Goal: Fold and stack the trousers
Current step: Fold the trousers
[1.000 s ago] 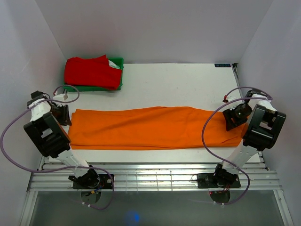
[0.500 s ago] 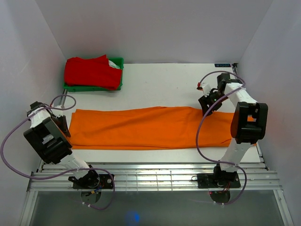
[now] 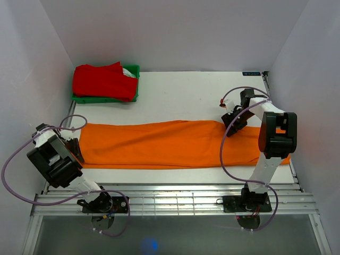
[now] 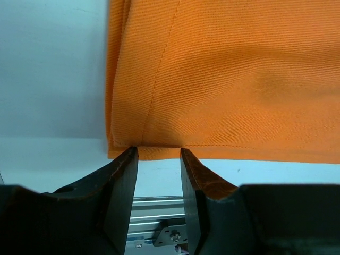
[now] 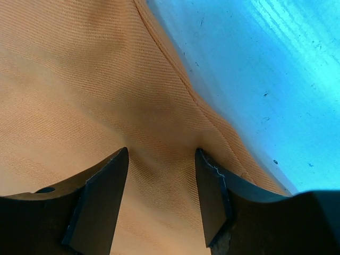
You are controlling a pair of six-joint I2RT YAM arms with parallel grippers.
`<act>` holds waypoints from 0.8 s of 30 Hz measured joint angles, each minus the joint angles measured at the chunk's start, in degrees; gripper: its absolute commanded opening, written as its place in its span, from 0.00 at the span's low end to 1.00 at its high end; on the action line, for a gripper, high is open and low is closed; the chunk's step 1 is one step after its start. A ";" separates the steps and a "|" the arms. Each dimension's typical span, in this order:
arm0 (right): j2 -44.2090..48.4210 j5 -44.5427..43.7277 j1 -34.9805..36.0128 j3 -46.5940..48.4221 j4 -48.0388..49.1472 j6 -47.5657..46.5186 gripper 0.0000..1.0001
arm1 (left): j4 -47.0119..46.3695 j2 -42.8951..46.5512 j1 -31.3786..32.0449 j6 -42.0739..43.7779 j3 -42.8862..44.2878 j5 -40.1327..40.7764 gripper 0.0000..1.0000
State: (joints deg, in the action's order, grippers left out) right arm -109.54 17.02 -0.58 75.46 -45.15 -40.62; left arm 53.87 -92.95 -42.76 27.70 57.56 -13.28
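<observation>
Both jaws parted, at orange trousers (image 3: 159, 144)

Trousers (image 3: 159, 143) rt end hidden behind rt arm (image 3: 276, 135), top view

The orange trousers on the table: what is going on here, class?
Two robot arms are tending the trousers, which lie flat lengthwise across the table. The left gripper sits open at their near left corner; the right gripper is open over their far edge towards the right. A red garment fills the green bin behind.
</observation>
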 measured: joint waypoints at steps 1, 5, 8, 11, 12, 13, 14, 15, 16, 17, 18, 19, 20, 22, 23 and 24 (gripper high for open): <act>-0.04 -0.11 0.00 -0.02 0.13 0.11 0.59 | -0.11 0.00 0.00 -0.04 -0.09 -0.13 0.49; -0.04 -0.33 0.00 -0.07 0.33 0.42 0.59 | -0.55 -0.04 0.00 -0.66 -0.09 -0.79 0.46; -0.04 -0.42 0.02 -0.15 0.46 0.46 0.57 | -1.07 -0.35 0.00 -1.38 -0.09 -1.14 0.41; 0.13 -0.35 0.02 -0.31 0.74 -0.09 0.55 | -0.85 -0.59 -0.04 -1.38 0.04 -2.43 0.45; 0.66 0.02 0.02 -0.68 0.94 -0.52 0.55 | -0.20 -0.57 -0.11 -0.46 0.35 -3.56 0.47; 1.51 0.63 0.15 -1.33 1.27 -1.03 0.55 | 0.55 -0.46 -0.15 0.98 0.74 -4.81 0.49; 2.71 1.36 0.33 -1.86 1.14 -1.79 0.55 | 1.75 -0.26 -0.15 2.67 1.36 -6.19 0.50; 4.35 2.14 0.79 -2.16 0.83 -2.43 0.55 | 2.73 0.22 -0.15 4.87 1.88 -7.56 0.52; 5.81 2.95 1.62 -2.19 0.39 -2.93 0.54 | 3.65 1.11 -0.15 7.34 2.34 -9.05 0.52; 7.98 3.82 3.06 -2.05 -0.02 -3.43 0.54 | 4.72 2.23 -0.15 9.70 2.80 -10.27 0.52; 10.40 4.74 5.51 -1.33 -0.74 -3.85 0.53 | 5.90 3.78 -0.15 12.26 3.34 -11.63 0.52; 12.22 5.64 8.24 -0.33 -1.22 -4.11 0.52 | 6.80 4.96 -0.13 14.36 3.93 -12.61 0.52; 13.70 6.12 11.39 0.90 -1.46 -4.28 0.52 | 7.82 5.81 -0.13 16.46 4.74 -13.42 0.51; 15.32 7.17 18.78 3.45 -1.27 -4.22 0.52 | 8.72 6.40 -0.15 19.78 6.19 -14.69 0.51; 15.58 7.41 22.84 4.44 -0.90 -3.96 0.52 | 8.61 6.36 -0.15 21.05 6.49 -15.15 0.51; 15.45 7.45 26.73 5.07 -0.42 -3.41 0.51 | 8.48 6.12 -0.15 22.03 6.54 -15.65 0.51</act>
State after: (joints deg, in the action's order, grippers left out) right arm -94.08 24.47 26.15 80.53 -45.56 -44.03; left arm 62.35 -86.83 -42.92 49.74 64.10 -28.93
